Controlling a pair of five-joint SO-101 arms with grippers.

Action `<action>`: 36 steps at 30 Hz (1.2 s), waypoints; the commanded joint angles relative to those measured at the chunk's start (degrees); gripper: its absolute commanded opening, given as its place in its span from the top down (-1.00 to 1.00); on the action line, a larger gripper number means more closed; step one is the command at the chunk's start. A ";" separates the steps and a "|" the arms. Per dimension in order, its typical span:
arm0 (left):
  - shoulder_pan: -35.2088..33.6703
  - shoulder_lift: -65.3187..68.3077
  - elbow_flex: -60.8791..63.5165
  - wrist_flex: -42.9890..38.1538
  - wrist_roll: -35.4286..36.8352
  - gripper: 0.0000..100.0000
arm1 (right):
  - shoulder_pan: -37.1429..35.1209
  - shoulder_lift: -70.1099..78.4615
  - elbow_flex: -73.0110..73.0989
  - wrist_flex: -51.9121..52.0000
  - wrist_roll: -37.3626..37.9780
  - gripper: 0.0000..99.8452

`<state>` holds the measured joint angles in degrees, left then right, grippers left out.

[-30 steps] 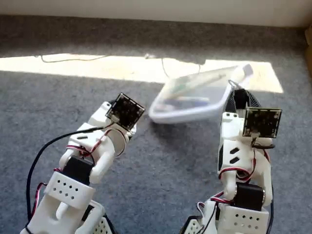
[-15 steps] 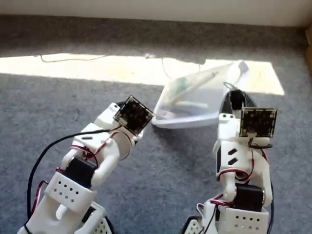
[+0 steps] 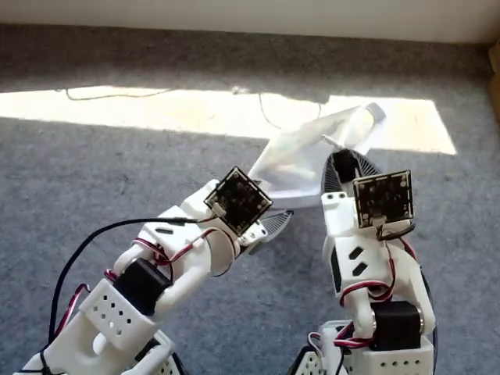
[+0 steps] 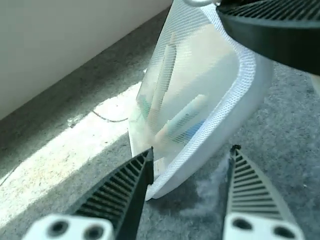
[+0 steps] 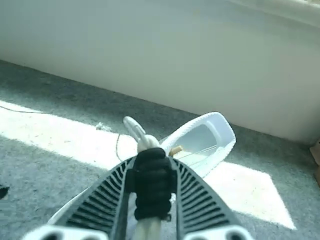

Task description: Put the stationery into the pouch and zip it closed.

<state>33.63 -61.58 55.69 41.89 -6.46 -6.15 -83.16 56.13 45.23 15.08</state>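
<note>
Pouch point(image 3: 301, 160): translucent white mesh with a thick white rim, held on edge and tilted. In the high view it sits just past centre toward 12–1 o'clock. Contact between its low corner and the grey carpet point(image 3: 94, 180) can't be judged.

Stationery point(image 4: 182, 117) shows through the mesh: a pale pen with a blue end, a thin light stick, and something green, all slanted inside.

Right gripper point(image 3: 344, 160): at the pouch's 3 o'clock edge, jaws pressed together, pinching a dark corded piece at the pouch's upper end. A white tab point(image 5: 134, 129) pokes out above it.

Left gripper point(image 4: 190, 155): at the pouch's 7 o'clock corner, jaws spread, one on each side of the low corner and not touching it.

Surroundings: sunlit patch point(image 3: 156, 109) on the carpet behind the pouch, with a thin cable point(image 3: 266, 113) lying across it. A pale wall point(image 3: 234, 12) runs along 12 o'clock.
</note>
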 commanded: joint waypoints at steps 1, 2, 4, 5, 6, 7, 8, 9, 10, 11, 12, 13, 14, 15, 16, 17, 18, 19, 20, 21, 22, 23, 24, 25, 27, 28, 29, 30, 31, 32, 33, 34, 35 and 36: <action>3.12 -0.40 -3.12 0.18 0.62 0.53 | -2.33 -0.31 -7.34 4.35 0.70 0.99; 3.74 -0.40 -3.12 0.18 0.62 0.53 | -2.86 -0.31 -8.31 5.58 0.70 0.99; 5.05 -0.40 -3.38 0.18 0.62 0.53 | -3.82 -0.31 -9.71 7.87 0.70 0.99; 5.76 -0.40 -3.38 -0.18 0.62 0.53 | -4.35 -0.31 -10.24 8.84 0.70 0.99; 6.37 -0.40 -3.12 -0.88 0.62 0.53 | -4.79 -0.31 -10.77 9.71 0.70 0.99; 6.55 -0.40 -3.03 -1.67 0.62 0.53 | -5.05 -0.40 -11.12 10.51 0.70 0.99; 6.55 -0.40 -2.59 -2.37 0.62 0.53 | -5.05 -0.57 -11.47 11.30 0.70 0.99; 6.55 -0.40 -2.15 -3.60 0.62 0.53 | -5.05 -0.66 -11.82 12.09 0.70 0.99; 6.46 -0.40 -1.63 -4.92 0.62 0.54 | -5.05 -0.66 -12.18 12.79 0.70 0.99; 6.46 -0.40 -1.19 -6.07 0.62 0.54 | -5.05 -0.66 -12.44 13.58 0.70 0.99; 6.73 -0.40 -0.75 -7.03 0.62 0.54 | -5.05 -0.66 -12.70 14.29 0.70 0.99; 6.81 -0.40 -0.57 -7.82 0.62 0.54 | -5.05 -0.66 -12.70 14.73 0.70 0.99; 6.90 -0.40 -0.57 -8.44 0.70 0.54 | -5.05 -0.66 -12.70 14.99 0.70 0.99; 6.90 -0.40 -0.57 -8.97 0.70 0.54 | -5.05 -0.66 -12.62 15.16 0.62 0.99; 6.90 -0.40 -0.57 -9.58 0.70 0.54 | -5.05 -0.66 -12.62 15.69 0.62 0.99; 6.90 -0.40 -0.57 -10.11 0.70 0.54 | -5.05 -0.66 -12.62 16.13 0.62 0.99; 6.90 -0.31 -0.57 -10.29 0.62 0.54 | -5.05 -0.66 -12.62 16.31 0.53 0.99; 6.90 -0.31 -0.48 -10.46 0.62 0.54 | -5.05 -0.66 -12.62 16.31 0.44 0.99; 6.99 -0.22 -0.48 -10.46 0.62 0.54 | -5.05 -0.66 -12.62 16.66 0.44 0.99; 7.52 0.22 -0.40 -10.46 0.44 0.54 | -5.05 -0.66 -12.62 16.75 0.44 0.99; 8.04 1.01 -0.31 -10.73 0.35 0.54 | -5.05 -0.66 -12.62 16.75 0.44 0.99; 8.22 2.24 -0.31 -11.60 0.35 0.54 | -5.05 -0.66 -12.62 16.75 0.44 0.99; 8.40 3.82 -0.31 -12.57 0.35 0.54 | -5.05 -0.66 -12.62 16.75 0.44 0.99; 8.48 5.58 -0.31 -13.45 0.35 0.54 | -5.05 -0.66 -12.62 16.75 0.44 0.99; 8.31 9.10 -0.84 -14.68 0.26 0.54 | -5.05 -0.66 -12.62 16.75 0.35 0.99; 8.22 10.77 -1.54 -14.95 0.26 0.54 | -5.05 -0.66 -12.62 16.75 0.35 0.99; 7.87 12.09 -2.42 -15.12 0.26 0.54 | -5.05 -0.66 -12.62 16.75 0.35 0.99; 7.52 13.05 -3.03 -15.12 0.26 0.54 | -5.05 -0.66 -12.62 16.75 0.35 0.99; 7.16 13.67 -3.30 -15.12 0.35 0.55 | -5.05 -0.66 -12.53 16.75 0.35 0.99; 6.99 13.85 -3.47 -15.12 0.35 0.58 | -5.05 -0.66 -12.53 16.75 0.35 0.99; 6.90 13.85 -3.56 -15.12 0.35 0.62 | -5.05 -0.66 -12.44 16.75 0.35 0.99; 6.90 13.85 -3.56 -15.12 0.35 0.67 | -5.05 -0.66 -12.44 16.66 0.35 0.99; 6.90 13.85 -3.56 -15.12 0.35 0.71 | -5.05 -0.66 -12.18 16.48 0.35 0.99; 6.90 13.85 -3.56 -15.12 0.35 0.74 | -5.05 -0.66 -12.18 16.40 0.35 0.99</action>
<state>40.84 -47.96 55.60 27.82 -6.46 -10.55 -83.78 46.99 61.85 15.25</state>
